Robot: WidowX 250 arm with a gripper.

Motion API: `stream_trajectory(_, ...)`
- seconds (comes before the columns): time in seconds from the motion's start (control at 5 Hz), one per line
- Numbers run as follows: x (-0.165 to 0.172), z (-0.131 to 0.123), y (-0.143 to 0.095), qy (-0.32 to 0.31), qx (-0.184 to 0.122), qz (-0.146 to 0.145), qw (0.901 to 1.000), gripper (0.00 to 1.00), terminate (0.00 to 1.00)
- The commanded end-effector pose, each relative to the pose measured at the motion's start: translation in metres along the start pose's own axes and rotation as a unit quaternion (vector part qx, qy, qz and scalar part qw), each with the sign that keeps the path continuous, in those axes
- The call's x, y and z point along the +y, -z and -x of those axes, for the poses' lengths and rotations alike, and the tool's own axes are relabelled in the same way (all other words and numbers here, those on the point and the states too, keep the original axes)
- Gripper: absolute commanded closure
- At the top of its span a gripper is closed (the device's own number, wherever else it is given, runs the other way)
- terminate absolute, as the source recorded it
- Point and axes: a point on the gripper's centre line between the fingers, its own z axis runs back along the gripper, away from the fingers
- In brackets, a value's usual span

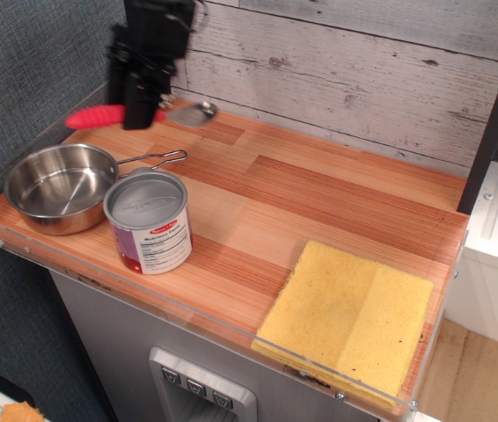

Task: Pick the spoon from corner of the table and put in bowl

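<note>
The claw (141, 114) grips the spoon (135, 114) level, above the counter (319, 198). The bowl (55, 186) sits at its 7 o'clock, the can (148, 220) touching it.

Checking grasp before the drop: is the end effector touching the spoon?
Touching. The observation.image view shows the end effector clamped across the spoon, which hangs level in the air above the table, handle and head sticking out either side.

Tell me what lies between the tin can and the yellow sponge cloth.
Nothing: in the one camera view, only bare striped wood of the table separates the tin can from the yellow sponge cloth.
</note>
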Motion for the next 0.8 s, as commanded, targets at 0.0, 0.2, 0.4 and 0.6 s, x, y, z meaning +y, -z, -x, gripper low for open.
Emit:
stream_trajectory(0.0,-0.005,0.037,-0.016,-0.148,-0.017,0.003,0.9889,1.0,0.0)
stream_trajectory(0.2,-0.01,0.055,-0.013,-0.236,-0.02,0.024,0.9714,1.0,0.0)
stream_trajectory(0.4,-0.012,0.065,-0.005,-0.298,-0.038,0.049,0.9527,1.0,0.0)
stream_trajectory(0.6,-0.009,0.062,0.004,-0.328,-0.019,0.079,0.9413,1.0,0.0)
